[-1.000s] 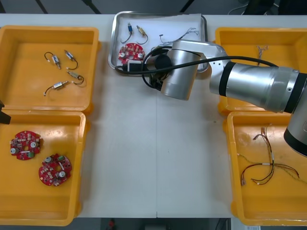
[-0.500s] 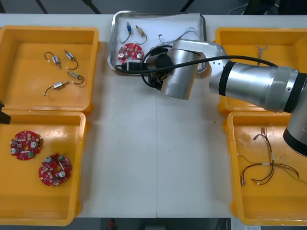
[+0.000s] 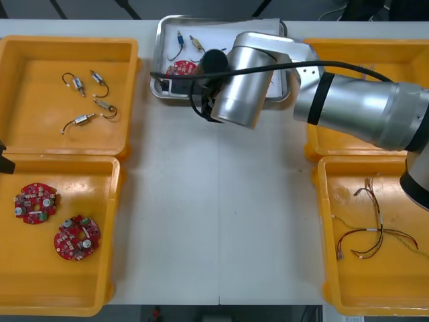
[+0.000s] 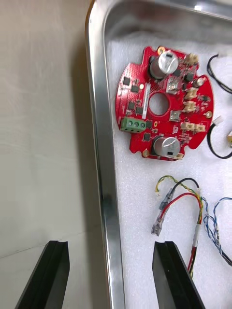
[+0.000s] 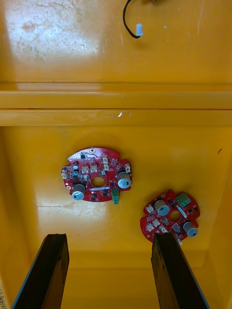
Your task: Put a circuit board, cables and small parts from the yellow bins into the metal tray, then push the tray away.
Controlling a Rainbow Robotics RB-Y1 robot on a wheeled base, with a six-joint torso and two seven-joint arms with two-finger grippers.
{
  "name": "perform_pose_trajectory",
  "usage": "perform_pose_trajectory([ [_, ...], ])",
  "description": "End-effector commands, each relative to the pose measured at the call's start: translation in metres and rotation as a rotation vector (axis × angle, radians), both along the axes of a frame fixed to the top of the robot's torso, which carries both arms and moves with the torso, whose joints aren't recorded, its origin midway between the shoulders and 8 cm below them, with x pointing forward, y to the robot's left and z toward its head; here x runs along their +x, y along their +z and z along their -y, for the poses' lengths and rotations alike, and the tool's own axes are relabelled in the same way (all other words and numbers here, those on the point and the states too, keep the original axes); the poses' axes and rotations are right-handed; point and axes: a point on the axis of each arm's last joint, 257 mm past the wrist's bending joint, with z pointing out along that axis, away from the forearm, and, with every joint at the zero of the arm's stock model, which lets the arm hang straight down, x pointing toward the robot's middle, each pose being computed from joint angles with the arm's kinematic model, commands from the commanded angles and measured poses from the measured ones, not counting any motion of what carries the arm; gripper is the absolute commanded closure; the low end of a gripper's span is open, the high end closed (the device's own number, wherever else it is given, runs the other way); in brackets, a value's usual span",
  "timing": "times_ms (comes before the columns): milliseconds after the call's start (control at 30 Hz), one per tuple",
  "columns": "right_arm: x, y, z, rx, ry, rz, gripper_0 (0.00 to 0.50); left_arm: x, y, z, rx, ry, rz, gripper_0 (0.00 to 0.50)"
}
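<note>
Backing off after letting go over the tray looks like the step in hand; loading seems still under way. The right end effector [image 4: 111, 246] is wide and empty, its fingers straddling the near rim of the shiny metal tray [image 4: 98, 145]: one over the light desk [image 4: 43, 145], one over the white liner inside.

The tray sits at the far middle of the desk, between the two far yellow bins [image 3: 27, 87]. It holds a round red circuit board [image 4: 140, 106], a red-and-yellow cable [image 4: 181, 197], a twisted blue-and-white cable [image 4: 212, 231] and small metal parts [image 3: 179, 41].

Next move, my read: lift clear of the tray and withdraw to the right, leaving the tray where it is.

Watch: the inner finger is just beside the red-and-yellow cable and could snag it. The tray's far rim looks close to the desk's far edge, so there is little room ahead.

The left end effector [image 5: 108, 239] is wide and empty, parked above the near left bin [image 5: 116, 145] with two spare red boards [image 5: 89, 169].
</note>
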Motion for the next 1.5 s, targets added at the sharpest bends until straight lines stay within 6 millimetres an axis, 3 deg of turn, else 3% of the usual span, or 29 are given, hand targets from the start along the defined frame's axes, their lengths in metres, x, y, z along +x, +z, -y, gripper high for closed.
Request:
perform_pose_trajectory([
  [33, -0.008, 0.064, 0.005, 0.041, -0.013, 0.010, 0.000, -0.005, 0.001, -0.006, 0.020, 0.030, -0.010, 0.000],
  [367, -0.047, 0.076, 0.058, 0.150, -0.168, -0.150, 0.000, -0.005, 0.001, -0.006, 0.020, 0.030, -0.010, 0.000],
  [567, -0.066, 0.081, 0.100, 0.268, -0.347, -0.191, 0.000, -0.005, 0.001, -0.006, 0.020, 0.030, -0.010, 0.000],
  [967, -0.102, 0.067, 0.198, 0.525, -0.764, -0.280, 0.000, -0.005, 0.001, -0.006, 0.020, 0.030, -0.010, 0.000],
  [1500, -0.137, 0.047, 0.295, 0.749, -1.179, -0.400, 0.000, -0.005, 0.001, -0.006, 0.020, 0.030, -0.010, 0.000],
])
